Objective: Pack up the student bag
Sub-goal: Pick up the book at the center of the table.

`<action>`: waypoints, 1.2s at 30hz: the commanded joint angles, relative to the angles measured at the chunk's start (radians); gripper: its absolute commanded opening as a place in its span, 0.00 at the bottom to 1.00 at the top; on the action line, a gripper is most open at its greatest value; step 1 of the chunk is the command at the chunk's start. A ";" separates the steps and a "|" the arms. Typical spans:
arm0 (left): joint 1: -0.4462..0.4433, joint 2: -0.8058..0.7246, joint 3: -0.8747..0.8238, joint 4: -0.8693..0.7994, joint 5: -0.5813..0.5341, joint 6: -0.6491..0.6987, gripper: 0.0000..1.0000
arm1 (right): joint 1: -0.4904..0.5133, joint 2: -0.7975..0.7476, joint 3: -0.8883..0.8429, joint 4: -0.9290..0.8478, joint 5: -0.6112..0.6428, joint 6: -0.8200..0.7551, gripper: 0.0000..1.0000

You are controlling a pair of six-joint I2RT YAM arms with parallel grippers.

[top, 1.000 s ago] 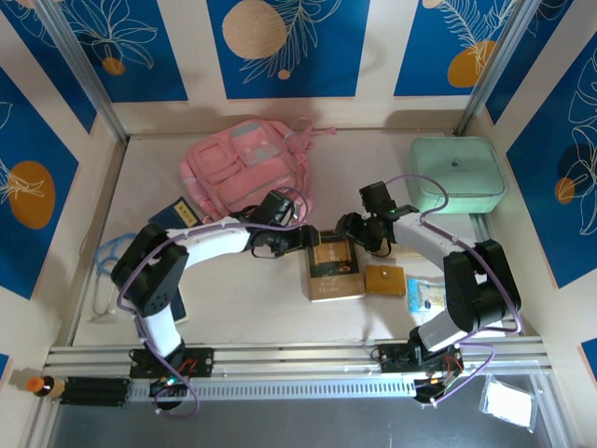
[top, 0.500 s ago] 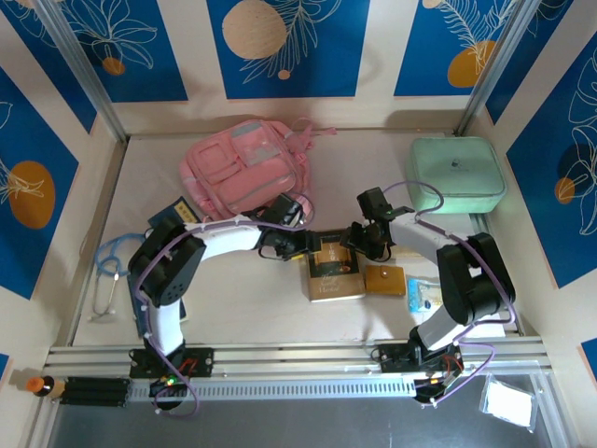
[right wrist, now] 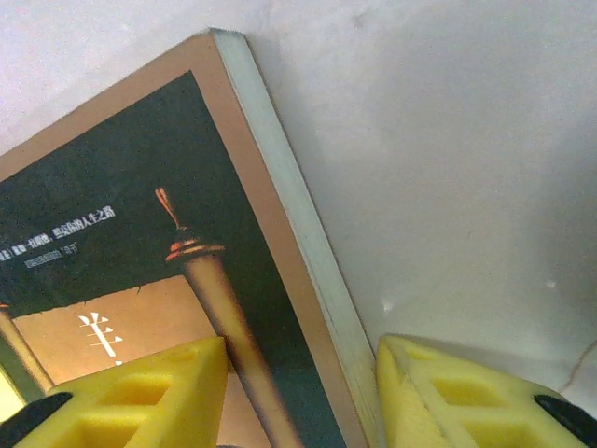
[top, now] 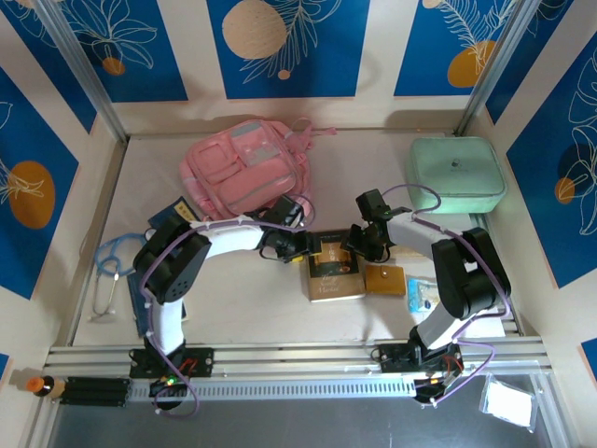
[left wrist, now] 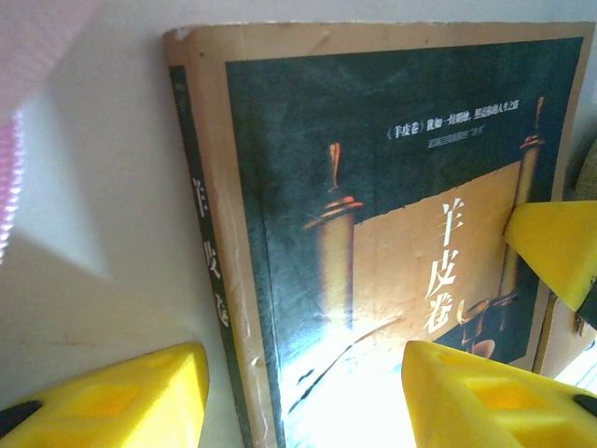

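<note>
Evenly bright overhead view; left wrist view sharp, glare washing the book [left wrist: 354, 280].

On the pale table [top: 252, 303], the pink student bag [top: 244, 168] is laid toward the far edge. A mint-green case [top: 455, 174] is set in the far right corner, a book [top: 334, 273] at the middle with a tan pouch [top: 384, 279] just beside it, and a stethoscope [top: 109, 266] along the left edge.

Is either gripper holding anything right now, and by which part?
Nothing is clamped. The left gripper stands open astride the spine edge of the book, the right gripper open astride its page edge.
</note>
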 commanded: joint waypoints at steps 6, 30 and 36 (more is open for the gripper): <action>-0.009 0.036 0.036 0.079 0.100 -0.003 0.56 | -0.001 0.037 -0.008 0.007 -0.059 0.027 0.44; -0.005 -0.107 -0.089 0.396 0.243 -0.016 0.46 | -0.025 0.055 0.005 0.030 -0.100 0.075 0.43; -0.006 -0.049 -0.048 0.376 0.224 -0.008 0.43 | -0.022 0.062 0.004 0.032 -0.094 0.076 0.33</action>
